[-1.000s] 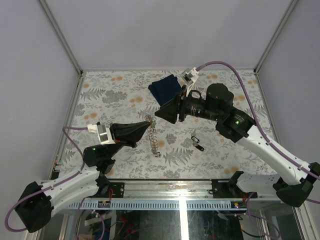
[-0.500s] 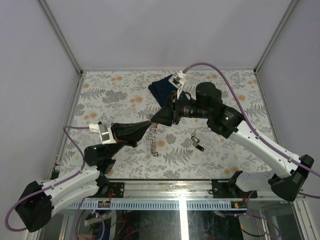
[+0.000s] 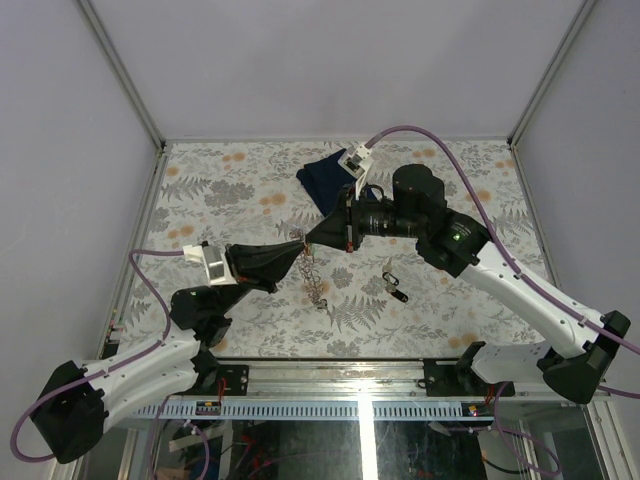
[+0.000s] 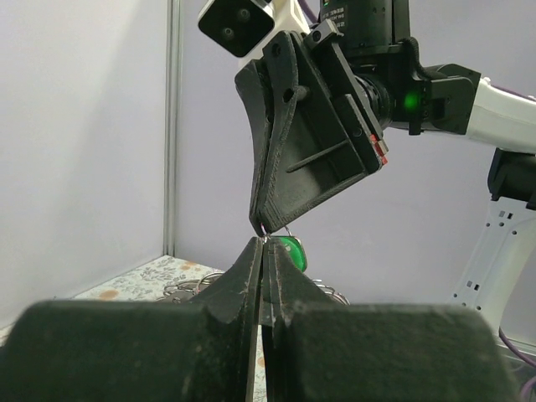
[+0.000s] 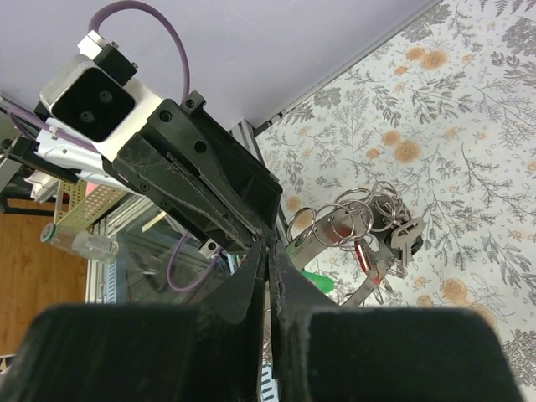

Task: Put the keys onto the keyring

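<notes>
Left pincer (image 3: 298, 248): jaws pressed flat together, nipping the top of the keyring (image 3: 315, 285) at their very tip, raised above the middle of the worktop (image 3: 220, 190). Right pincer (image 3: 310, 241): jaws likewise closed to a slit, its tip meeting the left pincer's tip point to point from the far right; a thin wire loop shows at the meeting place, but whether the right jaws actually grip it cannot be told. Keyring: silvery linked metal, hanging from the joined tips and trailing toward the near right, its lower end on or close to the worktop. Several overlapping round loops bunch together in the right wrist view. Green key (image 4: 292, 250): plastic head just beyond the left pincer's tip, among the loops. Red key (image 5: 369, 261): slim red head hanging within the same bunch, beside a grey metal piece. Loose keys (image 3: 394, 284): dark heads, lying on the worktop to the right of the keyring, apart from it and beneath the right arm. Cloth (image 3: 334, 177): dark blue, folded, at the far middle of the floral-printed worktop, partly behind the right arm.
</notes>
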You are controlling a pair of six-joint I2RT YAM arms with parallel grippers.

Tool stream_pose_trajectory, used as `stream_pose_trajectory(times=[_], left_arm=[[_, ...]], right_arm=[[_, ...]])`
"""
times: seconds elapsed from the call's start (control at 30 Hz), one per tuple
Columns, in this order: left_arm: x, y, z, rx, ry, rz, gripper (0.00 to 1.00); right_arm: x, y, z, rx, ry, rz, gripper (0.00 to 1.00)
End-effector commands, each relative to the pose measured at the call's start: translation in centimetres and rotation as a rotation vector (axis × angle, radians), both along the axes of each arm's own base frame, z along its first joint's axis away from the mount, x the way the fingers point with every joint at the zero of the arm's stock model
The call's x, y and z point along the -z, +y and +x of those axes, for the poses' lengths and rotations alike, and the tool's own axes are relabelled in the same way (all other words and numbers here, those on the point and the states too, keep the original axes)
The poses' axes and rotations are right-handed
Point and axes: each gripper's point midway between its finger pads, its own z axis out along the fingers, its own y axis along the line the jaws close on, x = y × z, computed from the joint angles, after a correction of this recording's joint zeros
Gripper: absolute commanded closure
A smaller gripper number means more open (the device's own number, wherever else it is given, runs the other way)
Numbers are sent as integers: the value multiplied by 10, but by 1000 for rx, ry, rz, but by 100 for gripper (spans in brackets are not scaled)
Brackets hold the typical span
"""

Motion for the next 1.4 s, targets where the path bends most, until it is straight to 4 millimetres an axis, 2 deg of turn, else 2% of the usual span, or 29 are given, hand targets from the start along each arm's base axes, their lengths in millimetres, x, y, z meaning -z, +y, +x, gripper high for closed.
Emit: stream_pose_trajectory(times=[0.0, 0.47, 0.83, 0.97, 1.17, 1.27, 1.37], left_arm=[[-43, 16, -10, -42, -125, -98, 100], [-49, 19, -11, -58, -149, -98, 100], [-54, 20, -14, -58, -168, -102, 100], [-54, 20, -15, -53, -171, -101, 100], [-52, 19, -16, -48, -172, -97, 100], [-52, 19, -17, -47, -175, -96, 100], [-52, 18, -18, -40, -179, -92, 100]], right_arm=[[-18, -10, 3, 46, -76, -5, 100], [-4, -15, 10, 87, -64, -68, 100], [12, -10, 8, 65, -21, -81, 85], [15, -9, 8, 66, -13, -84, 83], [12, -10, 7, 61, -25, -73, 84], [3, -17, 12, 101, -92, -64, 84], [-9, -27, 14, 126, -211, -33, 78]])
